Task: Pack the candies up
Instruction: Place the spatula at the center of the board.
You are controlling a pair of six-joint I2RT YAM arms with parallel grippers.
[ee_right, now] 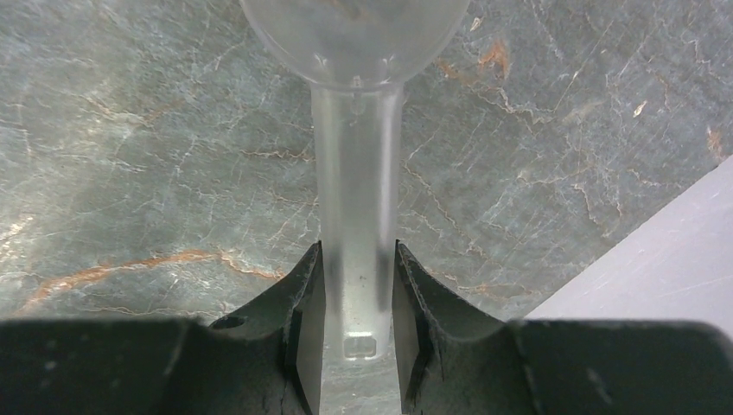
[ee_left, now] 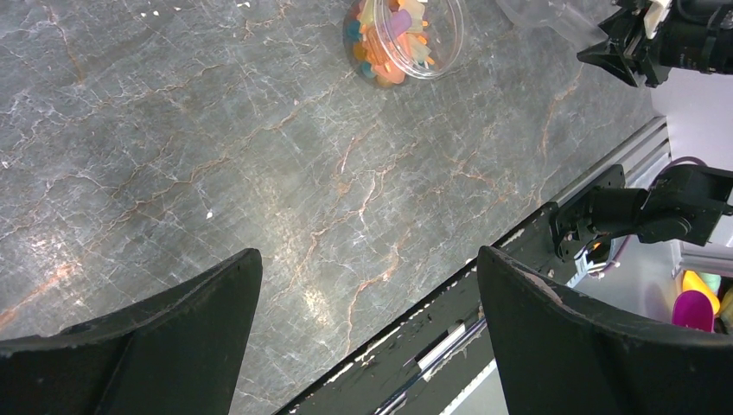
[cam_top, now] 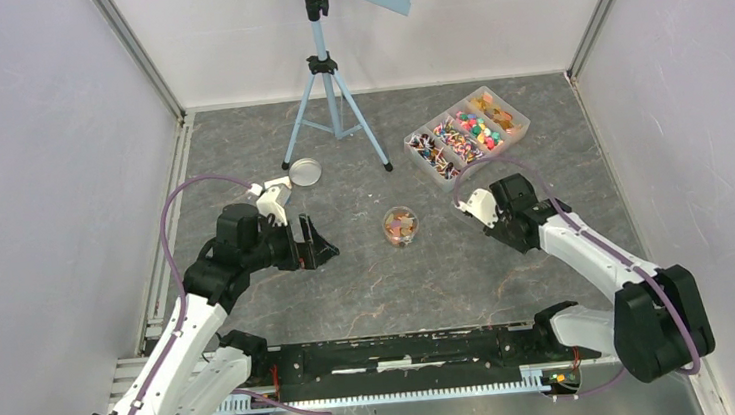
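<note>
On the left, our left claw (cam_top: 319, 248) hangs wide open and empty above the tabletop (cam_top: 401, 295), with a round lid (cam_top: 304, 171) lying just beyond it. Mid-tabletop stands a clear tub (ee_left: 455, 43) holding some of the candies (ee_left: 389, 43). To the right, our right claw (ee_right: 356, 259) is clamped on the handle of a clear scoop (ee_right: 356, 173). More candies fill the divided tray (cam_top: 522, 114) behind it.
</note>
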